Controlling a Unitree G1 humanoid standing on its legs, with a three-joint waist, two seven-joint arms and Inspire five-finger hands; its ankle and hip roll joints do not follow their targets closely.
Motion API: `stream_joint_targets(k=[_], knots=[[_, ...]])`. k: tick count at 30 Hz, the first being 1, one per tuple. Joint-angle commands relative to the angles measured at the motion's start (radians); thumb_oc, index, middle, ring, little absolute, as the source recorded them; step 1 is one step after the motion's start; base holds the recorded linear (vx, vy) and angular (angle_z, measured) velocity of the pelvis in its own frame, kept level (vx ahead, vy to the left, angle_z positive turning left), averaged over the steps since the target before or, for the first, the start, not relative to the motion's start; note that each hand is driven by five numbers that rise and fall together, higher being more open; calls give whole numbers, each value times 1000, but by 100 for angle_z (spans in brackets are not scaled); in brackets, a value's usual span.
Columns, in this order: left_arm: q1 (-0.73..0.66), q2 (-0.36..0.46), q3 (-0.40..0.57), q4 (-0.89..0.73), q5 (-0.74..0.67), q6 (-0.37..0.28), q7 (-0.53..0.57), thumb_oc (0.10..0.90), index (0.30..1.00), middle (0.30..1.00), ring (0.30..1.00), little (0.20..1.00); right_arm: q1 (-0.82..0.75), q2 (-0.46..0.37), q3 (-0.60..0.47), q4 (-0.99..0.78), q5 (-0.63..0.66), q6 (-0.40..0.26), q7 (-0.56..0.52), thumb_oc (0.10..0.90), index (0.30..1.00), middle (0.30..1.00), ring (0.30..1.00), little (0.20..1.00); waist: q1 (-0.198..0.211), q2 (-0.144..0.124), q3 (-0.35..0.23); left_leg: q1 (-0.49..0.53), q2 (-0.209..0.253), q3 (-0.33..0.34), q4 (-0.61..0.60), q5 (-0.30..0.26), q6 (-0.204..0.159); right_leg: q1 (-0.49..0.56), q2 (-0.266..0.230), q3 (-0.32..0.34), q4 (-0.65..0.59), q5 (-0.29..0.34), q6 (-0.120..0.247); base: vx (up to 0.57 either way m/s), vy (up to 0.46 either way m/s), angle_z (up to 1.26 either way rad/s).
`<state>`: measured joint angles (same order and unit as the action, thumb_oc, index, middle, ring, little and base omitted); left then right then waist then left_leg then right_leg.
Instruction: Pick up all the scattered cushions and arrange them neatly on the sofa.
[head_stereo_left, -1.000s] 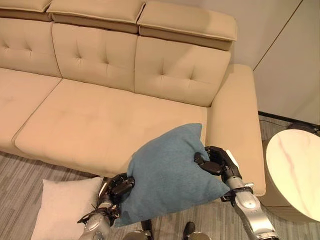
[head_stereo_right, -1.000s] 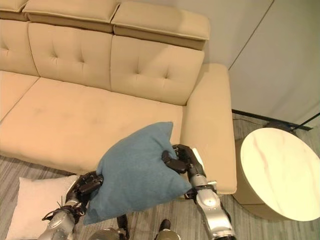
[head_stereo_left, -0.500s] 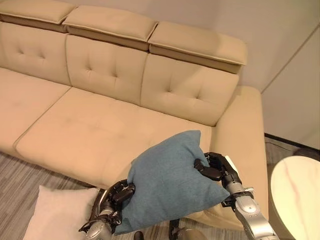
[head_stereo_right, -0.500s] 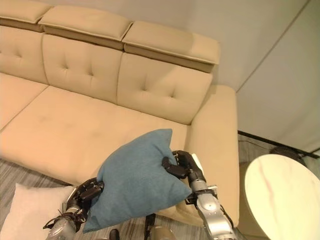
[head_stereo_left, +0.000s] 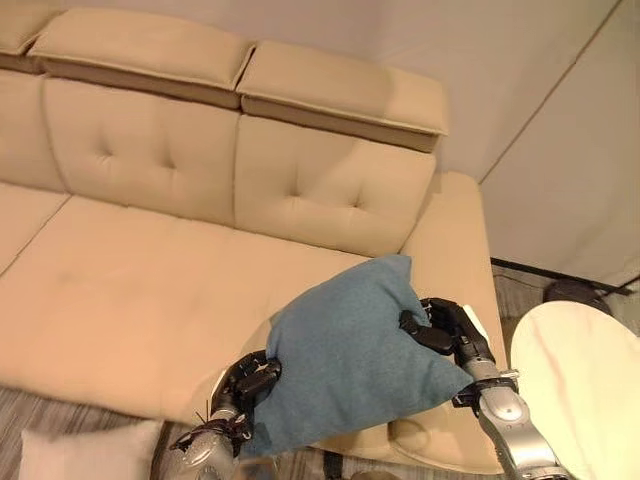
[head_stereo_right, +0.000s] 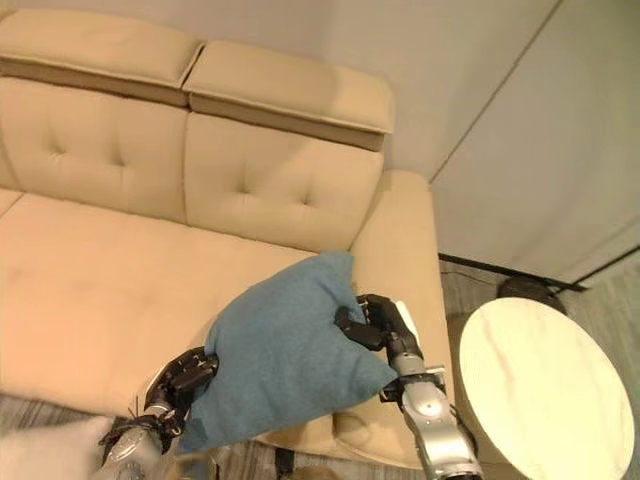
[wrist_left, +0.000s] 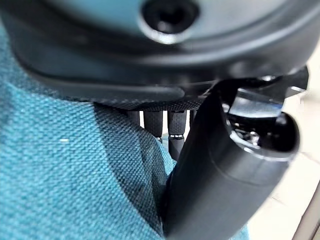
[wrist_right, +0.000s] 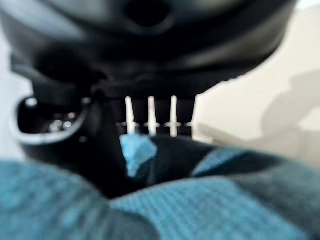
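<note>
- I have the blue cushion (head_stereo_left: 355, 360) held up between both hands, over the front edge of the sofa (head_stereo_left: 140, 290) seat, near the sofa's right armrest (head_stereo_left: 455, 250).
- My left hand (head_stereo_left: 250, 378) grips the cushion's left edge — the fingers are curled over the fabric, and in the left wrist view the thumb (wrist_left: 225, 175) presses the blue weave against the fingers behind it.
- My right hand (head_stereo_left: 440, 330) pinches the cushion's right edge, just in front of the armrest; the fingers fold into the cloth and bunch it there. In the right wrist view the cushion fabric (wrist_right: 200, 210) lies directly under the curled fingers (wrist_right: 150, 117).
- The cushion is tilted, with one corner pointing up toward the sofa's tufted backrest (head_stereo_left: 330, 185) and the opposite end hanging lower, past the seat's front edge.
- The sofa is beige, with separate headrest pads (head_stereo_left: 345, 95) along the top of the backrest.
- A white cushion (head_stereo_left: 80, 455) lies on the floor in front of the sofa, well apart from the blue one and to its left.
- A round pale table (head_stereo_left: 585, 385) stands on the floor just beyond the armrest, on the sofa's right — its top shows faint veining.
</note>
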<state>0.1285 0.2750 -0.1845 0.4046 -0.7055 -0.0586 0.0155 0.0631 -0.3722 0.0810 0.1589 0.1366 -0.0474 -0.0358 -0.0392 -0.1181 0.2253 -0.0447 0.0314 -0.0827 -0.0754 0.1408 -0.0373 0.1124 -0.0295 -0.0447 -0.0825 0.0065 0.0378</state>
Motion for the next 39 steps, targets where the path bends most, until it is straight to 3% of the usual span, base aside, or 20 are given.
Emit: stream_joint_targets(k=[1, 5, 6, 8, 11, 14, 19, 24, 27, 33, 35, 39], knots=[[-127, -32, -32, -238, 28, -130, -70, 400, 300, 300, 300, 300, -120, 21, 58, -115, 15, -128, 15, 400, 300, 300, 300, 300, 43, 8, -99, 18, 8, 85, 102, -174, -7, -14, -31, -40, 93, -93, 53, 129, 241, -60], [-135, -9, -8, -279, 40, -141, -48, 400, 300, 300, 300, 300, -154, 37, 76, -119, -13, -122, 10, 400, 300, 300, 300, 300, 60, 22, -91, 52, 2, 148, 97, -197, 25, -66, -63, -28, 185, -81, 88, 34, 192, -75], [-146, 1, 4, -293, 44, -152, -31, 400, 300, 300, 300, 300, -176, 47, 82, -121, -19, -124, 1, 400, 300, 300, 300, 300, 63, 32, -73, 58, 6, 170, 90, -196, 35, -132, -72, -38, 266, -56, 110, -59, 144, -50], [-152, 6, 12, -297, 47, -159, -26, 400, 300, 300, 300, 300, -190, 52, 85, -123, -21, -127, 0, 400, 300, 300, 300, 300, 70, 38, -68, 62, 8, 187, 78, -199, 37, -159, -93, -76, 282, -49, 117, -57, 79, -48], [-166, 9, 22, -315, 47, -169, -18, 400, 300, 300, 300, 300, -201, 71, 90, -124, -23, -134, -11, 400, 300, 300, 300, 300, 90, 40, -63, 59, 0, 211, 75, -200, 32, -139, -144, -236, 204, -48, 109, -23, 8, -43], [-174, 2, 24, -325, 68, -182, -10, 400, 300, 300, 300, 300, -211, 67, 79, -120, -37, -141, -35, 400, 300, 300, 300, 300, 86, 42, -76, 62, -8, 214, 46, -191, 31, -125, -123, -199, 144, -36, 107, 26, -20, -10], [-231, 8, 19, -370, 145, -223, 44, 400, 300, 300, 300, 300, -262, 69, 79, -141, -52, -175, -106, 400, 300, 300, 300, 300, 85, 61, -103, 79, -6, 222, -12, -180, 21, -80, -119, -222, 39, -11, 110, 55, -22, 3], [-421, 36, 10, -470, 248, -308, 174, 400, 300, 300, 300, 300, -420, 58, 94, -183, -82, -233, -221, 400, 300, 300, 300, 300, 76, 75, -105, 82, 5, 206, -12, -183, 3, -54, -105, -229, -5, -20, 107, 34, -22, 4], [-580, 53, -19, -481, 330, -348, 284, 400, 300, 300, 300, 300, -550, 41, 118, -198, -166, -252, -325, 400, 300, 300, 300, 300, 76, 85, -91, 68, 11, 199, -12, -177, -6, -66, -99, -228, -5, -28, 108, -26, -21, 7], [-820, 80, -78, -436, 503, -368, 480, 400, 300, 300, 300, 300, -759, 0, 163, -170, -327, -248, -510, 400, 300, 300, 300, 300, 82, 100, -32, -19, 15, 180, -12, -144, -14, -145, -97, -221, -5, -15, 112, -152, -23, 9], [-994, 112, -118, -346, 608, -358, 593, 400, 300, 300, 300, 300, -918, -61, 196, -89, -406, -227, -616, 400, 300, 300, 300, 300, 83, 110, 3, -108, 16, 167, -12, -113, -23, -236, -96, -213, -5, 9, 112, -277, -13, 25], [-1283, 152, -208, -15, 536, -340, 634, 400, 300, 300, 300, 300, -1192, -124, 309, 232, -373, -165, -694, 400, 300, 300, 300, 300, 73, 116, -10, -291, 10, 164, -12, -63, -47, -416, -84, -184, -5, 55, 121, -163, -2, 15]])
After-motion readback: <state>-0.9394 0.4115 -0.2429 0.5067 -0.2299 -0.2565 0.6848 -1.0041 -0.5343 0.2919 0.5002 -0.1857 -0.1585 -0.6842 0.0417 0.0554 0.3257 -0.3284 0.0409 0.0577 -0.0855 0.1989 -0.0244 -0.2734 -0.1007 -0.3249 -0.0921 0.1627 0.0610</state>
